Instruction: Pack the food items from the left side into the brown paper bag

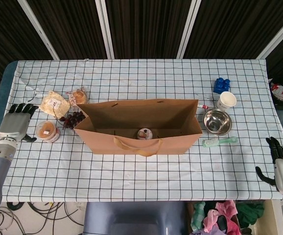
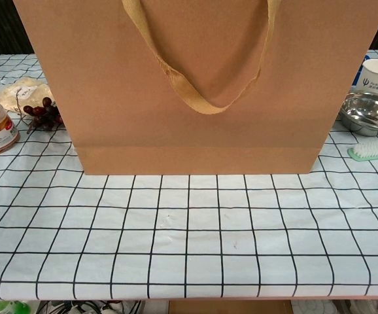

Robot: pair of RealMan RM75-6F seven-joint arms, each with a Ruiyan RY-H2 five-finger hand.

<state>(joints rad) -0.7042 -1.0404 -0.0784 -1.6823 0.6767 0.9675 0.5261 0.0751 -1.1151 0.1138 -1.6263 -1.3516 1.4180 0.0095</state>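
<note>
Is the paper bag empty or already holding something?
Not empty: the upright, open paper bag has one small round item on its bottom.

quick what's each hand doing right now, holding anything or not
Left hand: holds nothing, at the table's left edge, fingers apart, open.
Right hand: holds nothing, fingers apart, open.

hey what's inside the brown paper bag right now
In the head view, the brown paper bag holds one small round wrapped item on its floor near the front wall. The corners under the bag's walls are hidden, and the chest view shows only its outside.
</note>
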